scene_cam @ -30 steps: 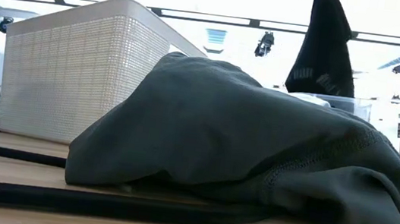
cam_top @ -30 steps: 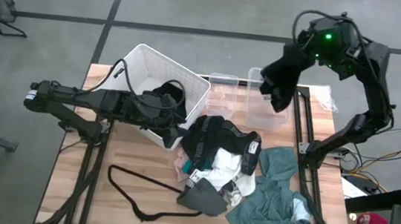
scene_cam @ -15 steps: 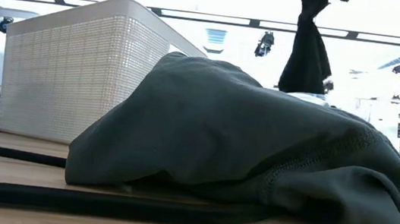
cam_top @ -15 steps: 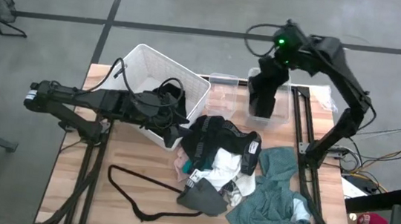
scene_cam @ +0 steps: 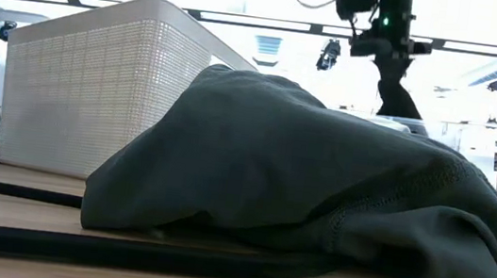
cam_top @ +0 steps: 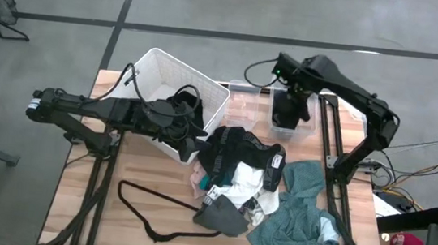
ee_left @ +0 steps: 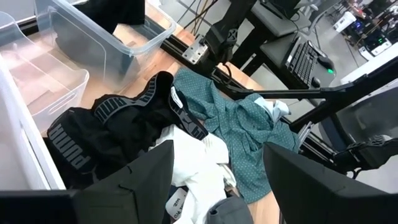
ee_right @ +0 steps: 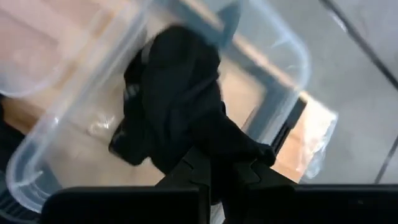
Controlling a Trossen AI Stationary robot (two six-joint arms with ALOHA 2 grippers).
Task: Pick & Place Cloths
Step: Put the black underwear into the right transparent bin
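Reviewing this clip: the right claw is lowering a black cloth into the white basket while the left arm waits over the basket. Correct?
Not quite. The right claw is lowering the black cloth into the clear plastic bin, not the white basket; the high and right wrist views show it. The left claw does wait over the basket.

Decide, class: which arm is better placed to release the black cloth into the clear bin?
Right. The right gripper is shut on the black cloth, which hangs into the clear bin. The left gripper, open, sits by the white basket.
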